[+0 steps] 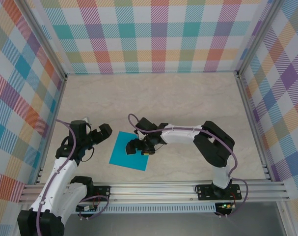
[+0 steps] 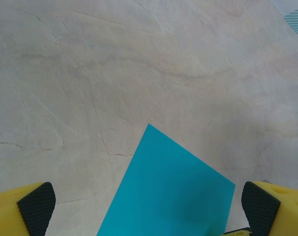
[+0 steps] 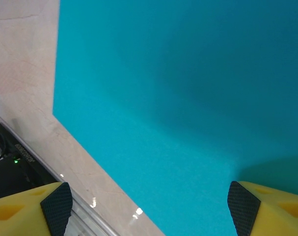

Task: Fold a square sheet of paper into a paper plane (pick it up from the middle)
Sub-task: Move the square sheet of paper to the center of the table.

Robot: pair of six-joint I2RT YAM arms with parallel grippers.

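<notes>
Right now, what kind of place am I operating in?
Probably a robot test cell, not a home: a marble-look table fenced by plaid-patterned walls, with an aluminium rail along its near edge.

No legible text or markings

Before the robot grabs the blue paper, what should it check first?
1. Square sheet of paper lies flat and unfolded on the table: ok.
2. Right end effector is open, fingers wide apart: ok.
3. Right end effector is above the paper: ok.
4. It is exactly over the paper's middle: cannot tell.
5. Left end effector is open and beside the sheet's corner, not pressing on it: ok.
</notes>
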